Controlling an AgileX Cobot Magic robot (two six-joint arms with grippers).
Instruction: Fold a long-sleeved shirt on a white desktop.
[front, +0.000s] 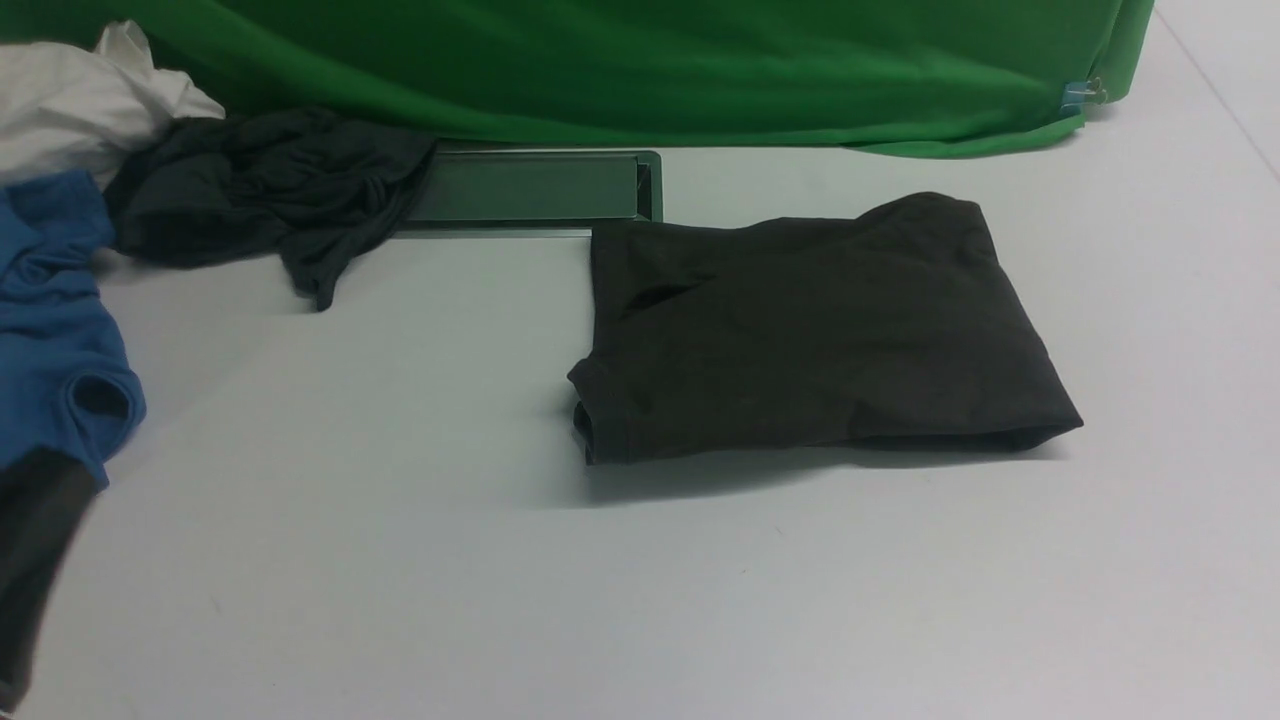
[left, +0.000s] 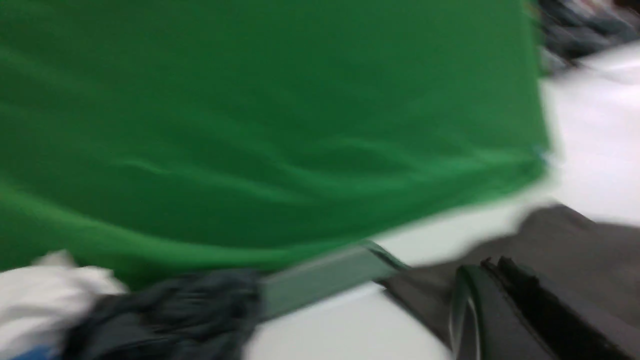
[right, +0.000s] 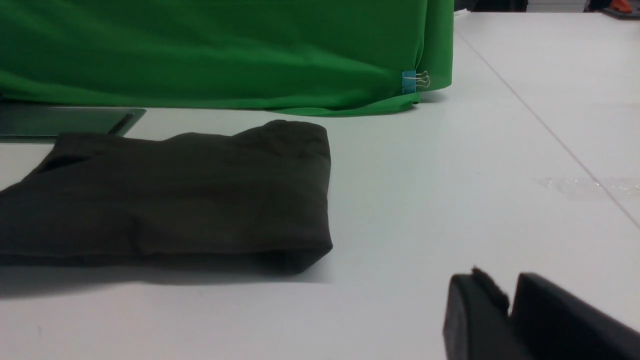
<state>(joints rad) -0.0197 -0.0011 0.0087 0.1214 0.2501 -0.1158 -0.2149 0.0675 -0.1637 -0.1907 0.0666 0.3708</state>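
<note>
At the desk's far left edge you see crumpled white, blue and dark grey garments heaped aside. Right of the grey hatch, the dark brownish-black long-sleeved shirt lies folded, apparently finished. Your left gripper is closed and empty; your right gripper, near the shirt, stands slightly parted, holding nothing.
</note>
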